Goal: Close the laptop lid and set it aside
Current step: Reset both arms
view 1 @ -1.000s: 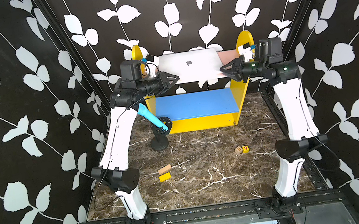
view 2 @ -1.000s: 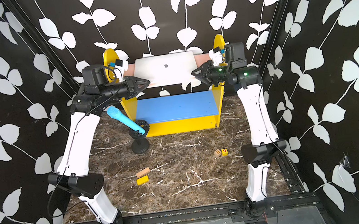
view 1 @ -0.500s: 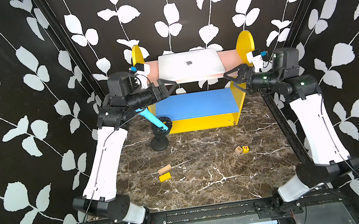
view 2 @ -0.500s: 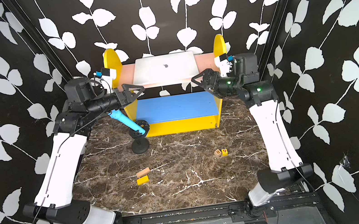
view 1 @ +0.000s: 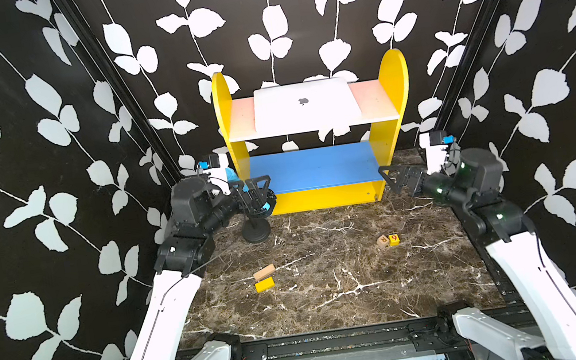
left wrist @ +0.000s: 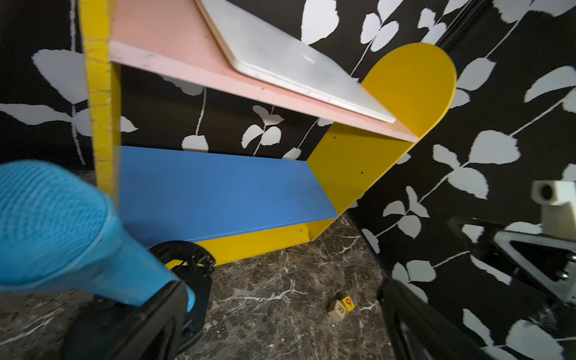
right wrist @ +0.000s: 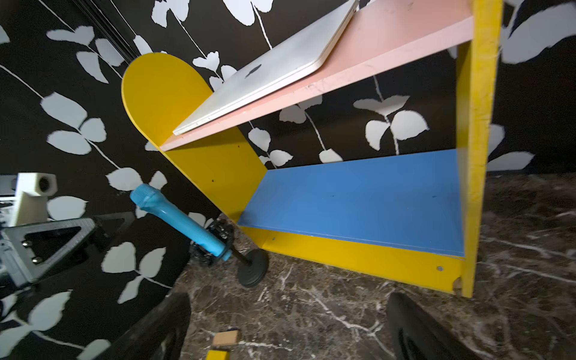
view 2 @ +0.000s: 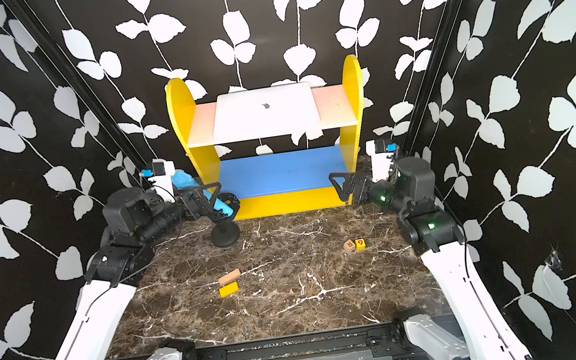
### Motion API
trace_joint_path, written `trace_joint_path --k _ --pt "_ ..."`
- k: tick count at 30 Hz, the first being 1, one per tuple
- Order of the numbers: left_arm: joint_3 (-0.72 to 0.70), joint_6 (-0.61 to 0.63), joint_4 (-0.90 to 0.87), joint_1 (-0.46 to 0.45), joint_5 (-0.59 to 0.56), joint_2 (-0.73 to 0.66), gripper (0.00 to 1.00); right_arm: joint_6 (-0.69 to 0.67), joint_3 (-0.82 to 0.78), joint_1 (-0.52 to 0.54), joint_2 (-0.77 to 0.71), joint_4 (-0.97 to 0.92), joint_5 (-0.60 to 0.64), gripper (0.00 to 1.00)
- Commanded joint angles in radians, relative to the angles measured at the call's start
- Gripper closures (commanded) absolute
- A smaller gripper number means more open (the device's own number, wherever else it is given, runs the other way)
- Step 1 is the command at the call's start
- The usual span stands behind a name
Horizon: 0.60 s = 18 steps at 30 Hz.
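Observation:
The laptop (view 1: 330, 112) lies flat on the pink top board of the yellow shelf unit (view 1: 395, 97). Its lid (view 1: 280, 109) is down, silver-white with the dark apple logo facing up, seen in both top views and both wrist views (left wrist: 293, 65) (right wrist: 265, 78). My left gripper (view 1: 255, 189) hangs open high in front of the unit's left side, beside the blue microphone. My right gripper (view 1: 387, 178) hangs open in front of the right side. Neither touches the laptop. Nothing is held between the fingers in the wrist views (left wrist: 280, 327) (right wrist: 286, 330).
A blue microphone (view 2: 219, 206) on a black round-footed stand (view 1: 257, 229) sits right against my left gripper. A wooden block (view 1: 264, 271), a yellow block (view 1: 265, 285) and two small letter cubes (view 1: 388, 240) lie on the marble floor. A blue lower shelf (view 1: 315, 167) spans the unit.
Both grippers have opened and left the laptop's side edges. Both arms have dropped from top-shelf height and pulled back in front of the unit's sides. The laptop has stayed put.

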Motion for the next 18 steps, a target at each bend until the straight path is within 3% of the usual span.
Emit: trace_joint_path --k 1,10,18 --pt "-0.13 0.067 0.118 0.007 -0.187 -0.079 0.02 -0.13 -0.124 -0.002 -0.077 0.191 0.15 0.0" --pt "-0.527 0.138 0.357 0.006 -0.584 -0.25 0.02 -0.204 -0.487 -0.002 -0.207 0.441 0.335 0.0" --pt "-0.712 0.161 0.481 0.006 -0.845 -0.272 0.02 -0.224 -0.682 -0.004 -0.195 0.582 0.575 0.0"
